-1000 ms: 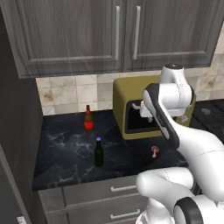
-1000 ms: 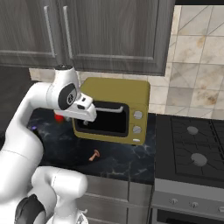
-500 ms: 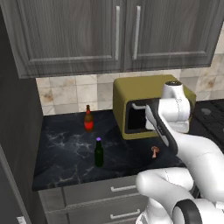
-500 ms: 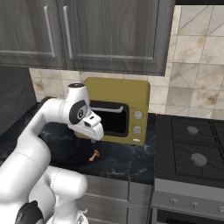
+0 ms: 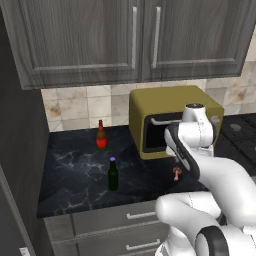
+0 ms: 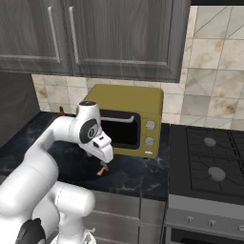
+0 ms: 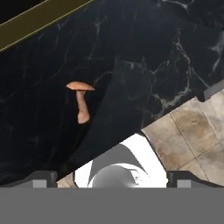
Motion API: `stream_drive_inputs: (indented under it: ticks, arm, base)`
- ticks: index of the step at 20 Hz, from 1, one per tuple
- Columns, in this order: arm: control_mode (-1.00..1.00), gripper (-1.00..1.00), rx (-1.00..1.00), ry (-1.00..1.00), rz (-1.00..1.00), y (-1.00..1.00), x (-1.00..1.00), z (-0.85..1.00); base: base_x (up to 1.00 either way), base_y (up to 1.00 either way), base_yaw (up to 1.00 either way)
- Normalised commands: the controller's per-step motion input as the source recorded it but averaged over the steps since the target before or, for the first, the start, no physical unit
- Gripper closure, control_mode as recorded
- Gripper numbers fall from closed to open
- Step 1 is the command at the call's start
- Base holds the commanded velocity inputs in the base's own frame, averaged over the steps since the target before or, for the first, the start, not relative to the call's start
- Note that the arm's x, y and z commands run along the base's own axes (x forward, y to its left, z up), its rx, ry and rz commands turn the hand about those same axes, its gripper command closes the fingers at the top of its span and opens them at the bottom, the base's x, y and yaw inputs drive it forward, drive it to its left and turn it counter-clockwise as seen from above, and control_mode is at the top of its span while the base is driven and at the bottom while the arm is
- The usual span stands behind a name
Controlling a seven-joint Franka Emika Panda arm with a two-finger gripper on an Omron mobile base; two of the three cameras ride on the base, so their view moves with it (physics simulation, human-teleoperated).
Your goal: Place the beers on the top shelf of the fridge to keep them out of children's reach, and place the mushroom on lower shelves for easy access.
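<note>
Pincer: I see my pincer [image 7: 112,177] from the hand view with its two dark tips set wide apart at the bottom corners, nothing between them. It hangs above the near edge of the desk, looking down.
Mushroom: the tiny reddish-brown mushroom with a pale stem [image 7: 80,99] lies on its side on the black marbled stone desk [image 5: 75,170], near its front edge, just in front of the oven. In the left base view I see it [image 5: 176,173] left of my arm's white forearm; in the right base view it [image 6: 102,169] sits just below the hand.
Beers: the dark green glass bottle with a purple cap [image 5: 113,174] stands upright mid-desk; the brown glass bottle with a red label and red cap [image 5: 101,135] stands upright farther back, near the tiled wall, a little to the left. They are apart from each other and well left of the mushroom.
Oven: the olive-yellow countertop oven with a dark glass door [image 6: 127,118] sits at the desk's right end, beside the black stove [image 6: 214,162].
Fridge: the tall dark grey fridge side [image 5: 17,150] stands at the left edge.
</note>
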Motion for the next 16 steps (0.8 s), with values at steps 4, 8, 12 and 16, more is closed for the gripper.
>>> stream_drive_inputs:
  ticks: [4, 8, 12, 16]
  arm:
    - [-1.00, -1.00, 0.00, 0.00, -0.03, 0.00, 0.10, -0.37]
    - [-1.00, -1.00, 0.00, 0.00, -0.02, 0.00, 0.11, -0.37]
    - [-1.00, -1.00, 0.00, 0.00, 0.00, 0.00, 0.14, -0.34]
    - [-1.00, -1.00, 0.00, 0.00, 0.00, 0.00, 0.17, -0.30]
  base:
    - [0.00, 0.00, 0.00]
    - [0.00, 0.00, 0.00]
    - [0.00, 0.00, 0.00]
    - [0.00, 0.00, 0.00]
